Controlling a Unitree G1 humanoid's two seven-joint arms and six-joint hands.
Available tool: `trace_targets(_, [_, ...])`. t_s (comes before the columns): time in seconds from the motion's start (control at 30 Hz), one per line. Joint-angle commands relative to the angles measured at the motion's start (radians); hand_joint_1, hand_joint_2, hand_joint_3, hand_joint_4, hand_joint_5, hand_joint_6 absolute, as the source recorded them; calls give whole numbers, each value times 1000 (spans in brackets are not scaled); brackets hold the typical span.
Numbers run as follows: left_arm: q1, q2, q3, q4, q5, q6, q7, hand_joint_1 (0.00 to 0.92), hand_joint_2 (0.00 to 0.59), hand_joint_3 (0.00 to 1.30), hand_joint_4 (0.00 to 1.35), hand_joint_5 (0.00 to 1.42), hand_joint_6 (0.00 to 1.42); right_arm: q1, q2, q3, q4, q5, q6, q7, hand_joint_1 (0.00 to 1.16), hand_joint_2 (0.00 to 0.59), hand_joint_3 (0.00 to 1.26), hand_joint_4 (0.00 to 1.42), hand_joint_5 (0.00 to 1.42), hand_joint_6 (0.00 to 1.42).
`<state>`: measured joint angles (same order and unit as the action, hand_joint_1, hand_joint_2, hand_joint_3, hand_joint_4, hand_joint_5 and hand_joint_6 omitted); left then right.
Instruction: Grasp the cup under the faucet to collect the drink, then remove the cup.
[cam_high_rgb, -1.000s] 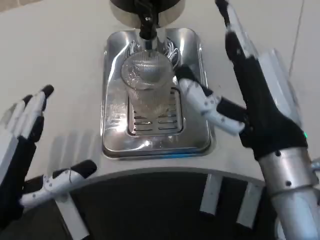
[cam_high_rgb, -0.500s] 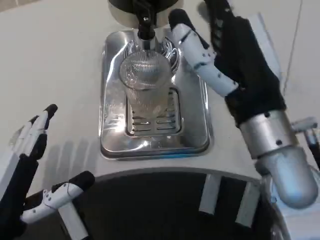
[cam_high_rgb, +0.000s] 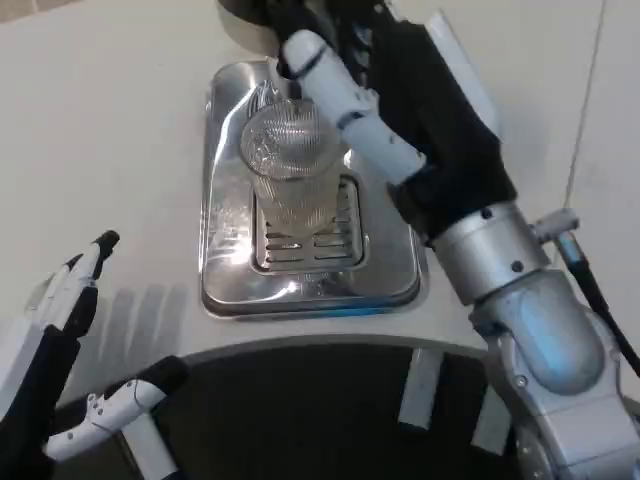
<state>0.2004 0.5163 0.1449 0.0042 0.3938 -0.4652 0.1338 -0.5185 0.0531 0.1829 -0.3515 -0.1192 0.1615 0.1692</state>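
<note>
1. Since the earlier frames the right hand (cam_high_rgb: 400, 110) has swung up and leftward across the tray (cam_high_rgb: 225, 200), from beside the cup (cam_high_rgb: 288, 160) to the dispenser's top edge; the left hand (cam_high_rgb: 60, 370) has drifted a little lower, its pose unchanged; the cup has not moved.
2. Head view: the clear ribbed cup stands upright on the slotted grate (cam_high_rgb: 300, 240) of the steel tray, directly below the black faucet (cam_high_rgb: 285, 60), whose spout is partly hidden by the right hand.
3. Head view: the right hand lies over the tray's upper right part, its white finger (cam_high_rgb: 340, 100) stretched diagonally just beside the cup's rim on the right; whether it touches the glass cannot be told, and nothing shows it holding anything. Its far fingers are lost against the dark dispenser base (cam_high_rgb: 250, 15).
4. Head view: the silver right forearm (cam_high_rgb: 500, 270) lies just right of the tray and covers that side of the bench (cam_high_rgb: 110, 130).
5. Head view: the left hand hovers at the lower left, well apart from the tray, fingers spread and holding nothing, thumb out over the dark curved bench edge (cam_high_rgb: 300, 410).
6. Head view: two pale strips (cam_high_rgb: 420, 390) lie on the dark area below the tray.
</note>
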Motion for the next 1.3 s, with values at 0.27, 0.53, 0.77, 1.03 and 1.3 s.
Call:
trace_targets(0.27, [4, -8, 19, 37, -10, -10, 0, 0, 89, 0, 0, 0, 0, -46, 46, 16, 121, 14, -43, -50, 333, 490, 0, 0, 0, 0])
trace_targets(0.53, [0, -9, 23, 56, -10, -17, 2, 0, 87, 0, 0, 0, 0, -66, 49, 34, 132, 49, -38, -17, 272, 480, 0, 0, 0, 0])
trace_targets(0.77, [-6, -13, 17, 66, -1, -25, 6, 0, 87, 0, 0, 0, 0, -96, 15, 76, 121, 27, -7, 22, 232, 490, 0, 0, 0, 0])
trace_targets(1.03, [-9, -17, 22, 77, -3, -28, 9, 0, 85, 0, 0, 0, 0, -131, -18, 139, 119, -22, 81, 58, 147, 474, 0, 0, 0, 0])
trace_targets(1.3, [-13, -17, 16, 74, 24, -19, 20, 0, 71, 0, 0, 0, 0, -236, -109, 243, 94, -232, 201, 103, 2, 446, 0, 0, 0, 0])
